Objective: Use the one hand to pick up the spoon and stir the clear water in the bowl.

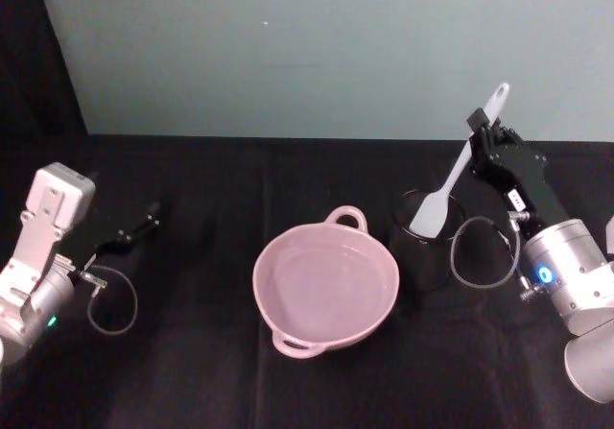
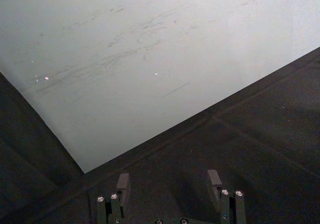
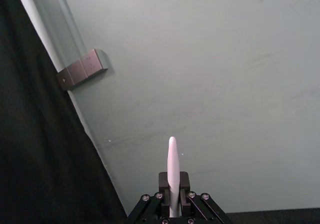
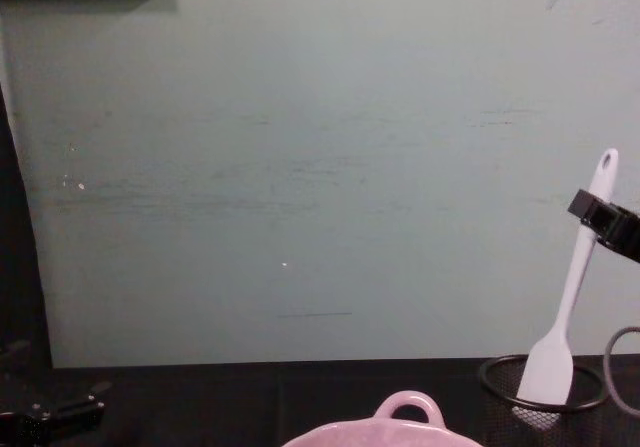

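Observation:
My right gripper [image 1: 478, 130] is shut on the upper handle of the white spoon [image 1: 451, 179], holding it tilted with the holed tip upward. Seen from the chest, the spoon [image 4: 572, 292] has its flat head down at the rim of the black mesh cup [image 4: 500, 379], and the right gripper [image 4: 594, 210] enters from the right edge. The right wrist view shows the handle [image 3: 172, 159] clamped between the right gripper [image 3: 171, 183] fingers. Left of the cup sits the pale pink bowl [image 1: 326, 295], with its loop handle toward the wall. My left gripper [image 1: 144, 226] rests open at the far left.
The black mesh cup [image 1: 422, 249] stands just right of the bowl [image 4: 400, 440], with a cable loop [image 1: 484, 256] beside it. A pale green wall [image 4: 320, 167] closes the table's back. Black cloth [image 1: 192, 371] covers the table. The left gripper [image 2: 168, 183] has nothing between its fingers.

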